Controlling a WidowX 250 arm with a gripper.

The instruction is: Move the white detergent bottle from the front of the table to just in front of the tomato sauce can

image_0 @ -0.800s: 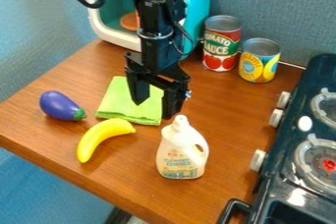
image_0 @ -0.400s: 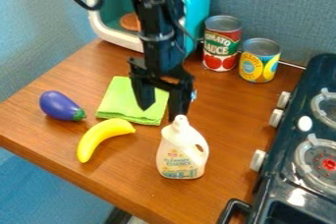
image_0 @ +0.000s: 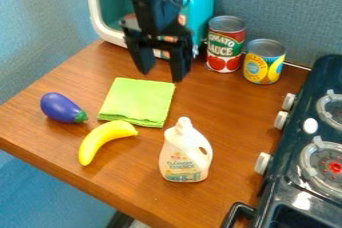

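While hanging in front of a teal toy microwave (image_0: 200, 7) as a black two-finger gripper (image_0: 161, 75), points downward with fingers (image_0: 180, 63) spread wide. In the view, near the far edge of a folded lime-green cloth (image_0: 137, 99), with any contact impossible to tell. Around the cloth, on the brown wooden tabletop (image_0: 234, 104): to the left, a purple toy eggplant (image_0: 59, 108) with a green stem end; just in front, a curved yellow toy banana (image_0: 100, 139); toward the front right, an upright white detergent bottle (image_0: 182, 154) with a built-in handle. At the back, beside the microwave, a red-labelled can (image_0: 225, 47) and a shorter yellow-labelled can (image_0: 262, 64), both upright. Along the right side, a black toy stove (image_0: 284, 184) with white knobs and a red-centred burner (image_0: 330, 166). Behind, a blue-grey textured wall (image_0: 287, 7).
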